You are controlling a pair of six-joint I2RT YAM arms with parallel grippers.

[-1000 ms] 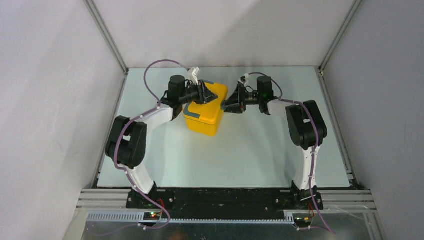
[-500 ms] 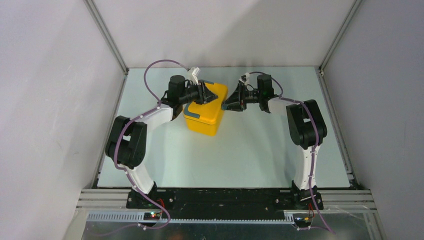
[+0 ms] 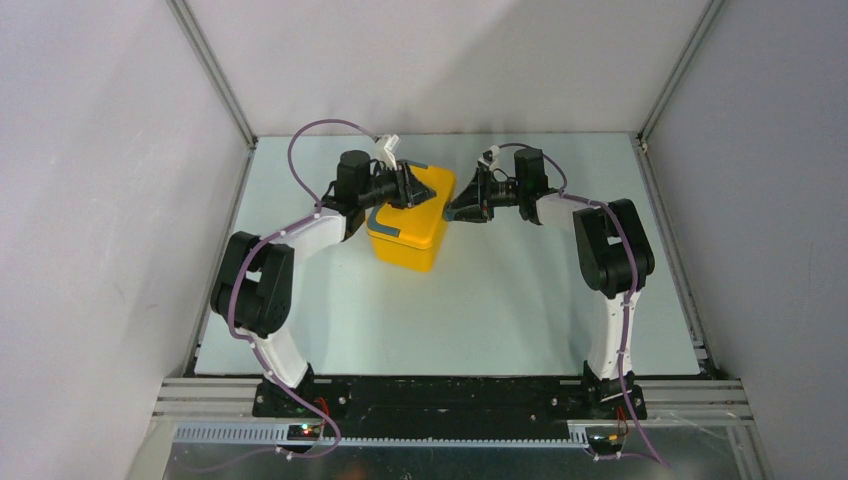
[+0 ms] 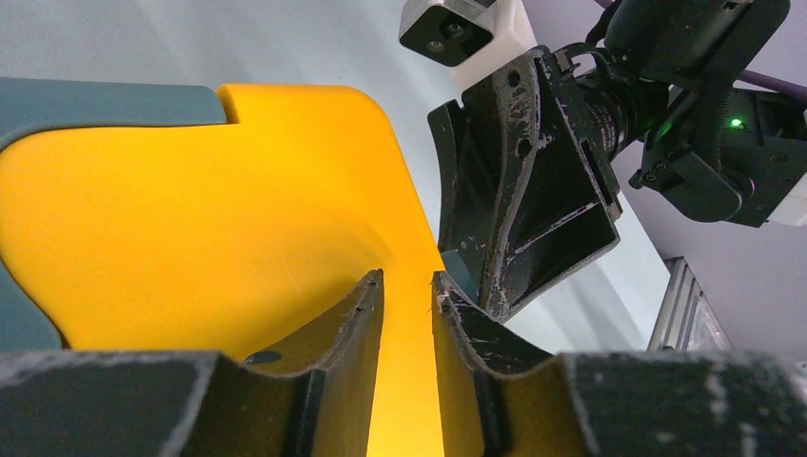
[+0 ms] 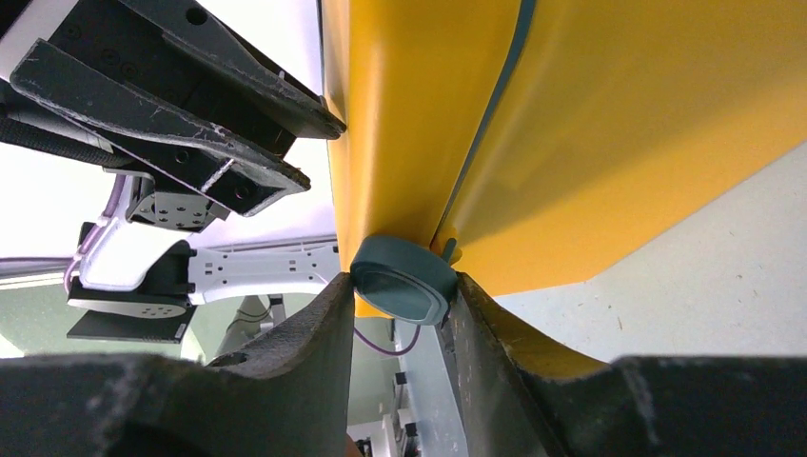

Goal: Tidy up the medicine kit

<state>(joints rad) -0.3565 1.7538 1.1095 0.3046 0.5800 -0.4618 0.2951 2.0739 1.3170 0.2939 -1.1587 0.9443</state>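
A: Grey-green table (image 3: 500, 320) first, from the near edge onward. Farther in?

B: Then the medicine kit (image 3: 408, 238), bright yellow plastic, standing past the middle toward the far side, a little left of centre. Lid down, with a blue-grey patch on its near left part.

A: And the left gripper (image 4: 407, 286)?

B: Stretched in from the left, lying over the far part of the lid. Fingers almost together, only a thin slit between them, showing yellow through it. Gripping nothing, as far as seen. Touching the lid or just above it: cannot tell.

A: On the right side?

B: There the right gripper (image 5: 398, 293), at the right wall of the kit, level with the seam under the lid. Clamped on the latch (image 5: 407, 278), a small rounded blue-grey piece, with one finger pressing each side of it.

A: Close to each other, those two?

B: Near, yes, but apart, facing one another across the right edge of the lid.

A: And beyond?

B: A strip of table, then the pale back wall (image 3: 440, 60).
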